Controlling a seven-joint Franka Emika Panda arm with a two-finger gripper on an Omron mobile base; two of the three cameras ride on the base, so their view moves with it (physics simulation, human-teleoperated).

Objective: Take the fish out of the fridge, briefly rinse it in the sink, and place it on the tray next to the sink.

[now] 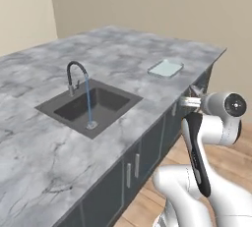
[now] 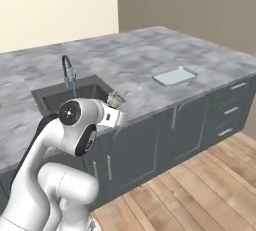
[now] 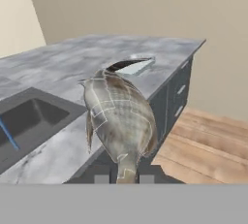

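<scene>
My arm [image 1: 206, 137], glossy white rounded shells, black strip along one link, dark round joint cap, bulky white base segments.

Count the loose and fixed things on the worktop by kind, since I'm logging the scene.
Fish: 1, in the gripper
Tray: 1
Sink: 1
Tap: 1, running
Total: 4

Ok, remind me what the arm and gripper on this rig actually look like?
The arm is glossy white, built of rounded tubular links, with a black strip along one link. Its joints end in dark round caps with a pale ring and centre. The gripper is small and pale grey, mounted on a boxy white hand that carries a small dark mark. No loose cables are visible.
</scene>
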